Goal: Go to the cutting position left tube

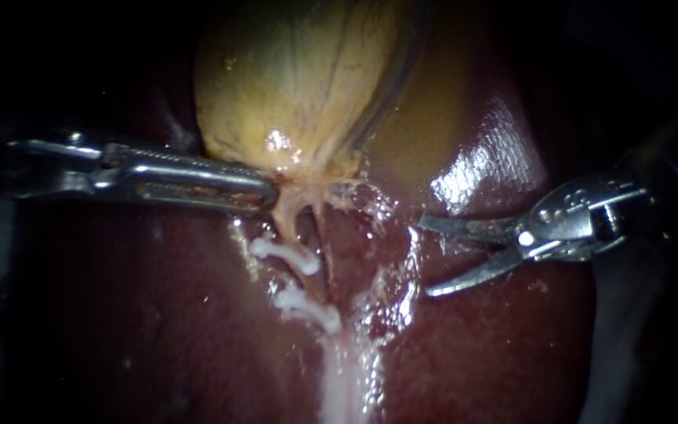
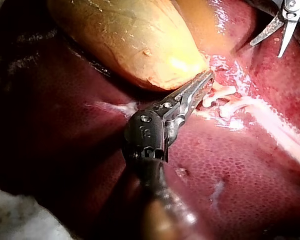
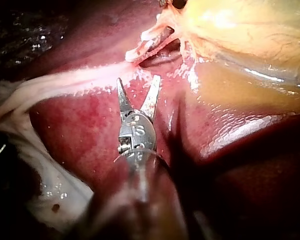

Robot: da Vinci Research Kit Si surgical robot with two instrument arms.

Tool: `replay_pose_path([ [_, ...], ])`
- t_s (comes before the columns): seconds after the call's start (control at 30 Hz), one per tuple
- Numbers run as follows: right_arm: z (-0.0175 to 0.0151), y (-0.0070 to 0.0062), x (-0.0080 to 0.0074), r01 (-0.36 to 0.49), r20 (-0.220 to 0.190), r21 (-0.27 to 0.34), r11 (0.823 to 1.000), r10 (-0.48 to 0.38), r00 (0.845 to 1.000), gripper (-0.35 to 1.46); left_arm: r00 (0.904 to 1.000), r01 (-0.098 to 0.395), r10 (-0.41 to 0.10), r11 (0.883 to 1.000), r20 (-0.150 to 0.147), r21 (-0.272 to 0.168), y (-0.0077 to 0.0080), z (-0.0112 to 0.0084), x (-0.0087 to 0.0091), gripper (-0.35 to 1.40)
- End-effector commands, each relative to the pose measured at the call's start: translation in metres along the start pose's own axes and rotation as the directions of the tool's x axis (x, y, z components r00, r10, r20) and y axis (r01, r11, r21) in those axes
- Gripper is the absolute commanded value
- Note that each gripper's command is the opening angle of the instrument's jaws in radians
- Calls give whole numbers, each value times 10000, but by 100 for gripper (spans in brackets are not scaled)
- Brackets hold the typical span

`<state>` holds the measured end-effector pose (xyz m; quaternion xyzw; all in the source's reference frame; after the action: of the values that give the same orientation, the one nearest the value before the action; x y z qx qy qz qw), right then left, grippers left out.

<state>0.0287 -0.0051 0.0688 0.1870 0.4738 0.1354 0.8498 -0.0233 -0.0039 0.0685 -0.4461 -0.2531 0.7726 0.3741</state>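
**Blades spread beside the gallbladder's neck, not yet at the left tube**

From where I stand, the gallbladder (image 1: 300, 78) is the thing to steer by: yellow, swollen, lying on the dark red liver (image 1: 512, 353). The left instrument (image 1: 268, 191) comes in level w/ the gallbladder's narrow end. Its jaws are pressed together on the pale tissue right at that neck, pinching it from two sides. Its wrist view agrees: the jaw tip is tucked against the gallbladder's underside.

Below the neck, two thin pale strands fork away from the gallbladder. The left tube (image 1: 282, 221) is the strand nearer the left instrument, starting just under its jaws. Further from the gallbladder along that line lie two white clips, an upper clip (image 1: 286, 255) and a lower clip (image 1: 308, 308), w/ a short bare stretch betw. them. I can't tell which strand each clip bites.

The right instrument (image 1: 424, 257) sits on the far side of the neck from the left one, apart from the gallbladder, over shiny wet liver. It ends in two slim pointed blades, spread wide in a V w/ nothing betw. them, tips aimed toward the tubes and clips. The blades touch neither tube nor clip; a strip of wet liver lies betw. In its own wrist view the open blades point at the tubes, w/ the gallbladder beyond.
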Motion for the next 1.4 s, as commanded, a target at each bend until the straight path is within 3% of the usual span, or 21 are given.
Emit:
replay_pose_path([
  [0.03, 0, 0, 1, -2, -13, 29, 10000, 2, 10000, 143, 10000, 2, -2, 10000, -55, -45, 1, -1, 1, -35],
  [0.27, 15, -8, 4, 13, -181, 272, 9996, -9, 9998, 143, 10000, 64, -64, 10000, -56, -33, 2, -1, 1, -35],
  [0.87, 101, -27, 4, 35, -314, 858, 9963, -8, 9995, 143, 10000, 73, -73, 10000, -67, -3, 7, 1, 2, -35],
  [1.4, 142, -17, -20, -418, 17, 930, 9948, 418, 9991, 143, 10000, 18, -18, 10000, -76, 19, 10, 3, 2, -35],
])
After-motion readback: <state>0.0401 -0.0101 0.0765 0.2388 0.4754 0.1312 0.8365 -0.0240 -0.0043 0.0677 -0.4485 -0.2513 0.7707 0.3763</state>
